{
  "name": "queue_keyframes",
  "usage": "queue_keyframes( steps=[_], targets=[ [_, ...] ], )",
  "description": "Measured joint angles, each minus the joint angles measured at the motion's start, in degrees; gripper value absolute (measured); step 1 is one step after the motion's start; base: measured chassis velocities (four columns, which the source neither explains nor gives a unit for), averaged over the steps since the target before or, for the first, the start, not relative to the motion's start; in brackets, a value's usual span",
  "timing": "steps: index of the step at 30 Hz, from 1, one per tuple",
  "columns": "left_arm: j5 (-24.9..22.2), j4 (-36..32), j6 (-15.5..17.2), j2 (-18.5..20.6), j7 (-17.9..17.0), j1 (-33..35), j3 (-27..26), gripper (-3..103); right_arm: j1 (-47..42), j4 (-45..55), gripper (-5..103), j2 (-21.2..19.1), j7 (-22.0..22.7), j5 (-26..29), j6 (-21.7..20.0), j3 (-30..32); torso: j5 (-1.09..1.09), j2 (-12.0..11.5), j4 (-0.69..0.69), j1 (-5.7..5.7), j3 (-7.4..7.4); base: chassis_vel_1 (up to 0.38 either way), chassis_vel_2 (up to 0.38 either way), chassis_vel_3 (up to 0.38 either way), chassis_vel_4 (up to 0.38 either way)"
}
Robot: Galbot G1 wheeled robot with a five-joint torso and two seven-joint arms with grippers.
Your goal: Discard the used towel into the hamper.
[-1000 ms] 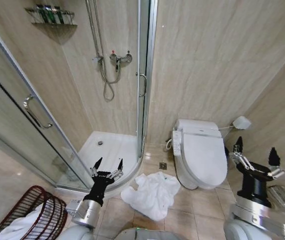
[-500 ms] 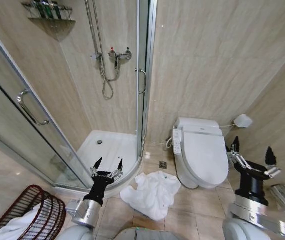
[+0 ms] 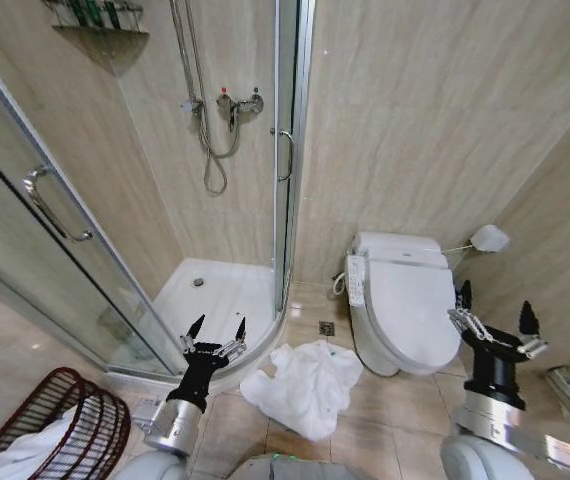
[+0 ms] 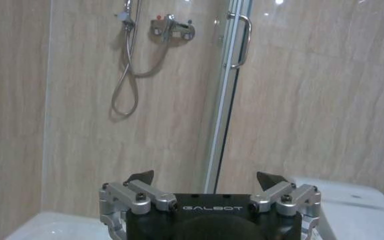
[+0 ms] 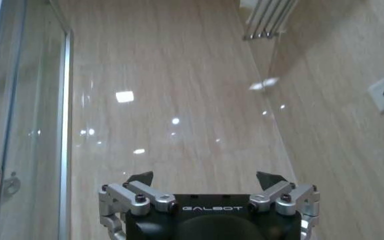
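There was one crumpled white towel (image 3: 305, 386) on the floor, one round dark reddish-brown open-weave hamper (image 3: 75, 420) holding white cloth, one white toilet (image 3: 400, 305), and two black-and-silver grippers, left (image 3: 216, 331) and right (image 3: 492, 312).

Beige marble-look walls (image 3: 415, 120), glass shower stall (image 3: 215, 170), white toilet (image 3: 400, 310)

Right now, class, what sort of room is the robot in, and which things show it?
A bathroom, most likely in a home or hotel: a glass shower stall with hose and tap, a toilet, and a towel on the tiled floor near a hamper.
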Motion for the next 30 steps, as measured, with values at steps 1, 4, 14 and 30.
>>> queue_keyframes(
  steps=[1,4,14,30],
  targets=[
    [0.0,0.0,0.0,0.0,0.0,0.0,0.0,100,-0.1,-0.6,100,-1.0,0.0,0.9,0.3,-0.1,0.0,-0.3,0.0,-0.14,-0.21,0.0,0.0,0.0,0.0],
    [0.0,0.0,0.0,0.0,0.0,0.0,0.0,100,-0.2,-1.9,100,-3.6,-0.2,2.7,0.9,-0.4,-0.01,-1.1,0.0,-0.48,-0.64,0.0,0.0,0.0,0.0],
    [0.0,0.0,0.0,0.0,0.0,0.0,0.0,100,1.8,-0.5,100,-0.6,-3.4,-0.6,-3.9,-3.4,-0.02,-3.8,0.0,-1.65,-2.12,0.0,0.0,0.0,0.0],
    [0.0,0.0,0.0,0.0,0.0,0.0,0.0,100,-0.7,-15.3,100,-2.0,-14.3,-0.7,-20.7,-10.9,0.0,-8.0,0.0,-3.49,-4.54,0.0,0.0,0.0,0.0]
  ],
)
